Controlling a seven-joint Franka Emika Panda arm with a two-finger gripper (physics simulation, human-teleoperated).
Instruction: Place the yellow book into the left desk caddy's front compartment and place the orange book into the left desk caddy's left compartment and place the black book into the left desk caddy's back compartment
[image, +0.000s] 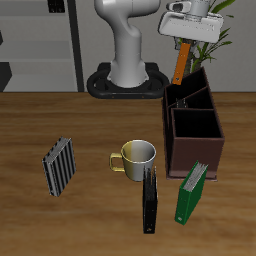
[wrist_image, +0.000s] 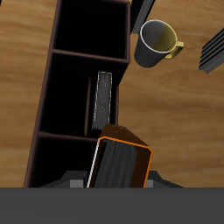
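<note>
Plainly orange-brown orange book (wrist_image: 120, 162), dark-faced.

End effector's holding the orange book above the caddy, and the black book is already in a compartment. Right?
Not quite. The end effector does hold the orange book above the left desk caddy, but the exterior view shows the black book on the table beside the mug.

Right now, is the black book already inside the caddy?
No, the black book lies on the table beside the mug, outside the caddy.
</note>
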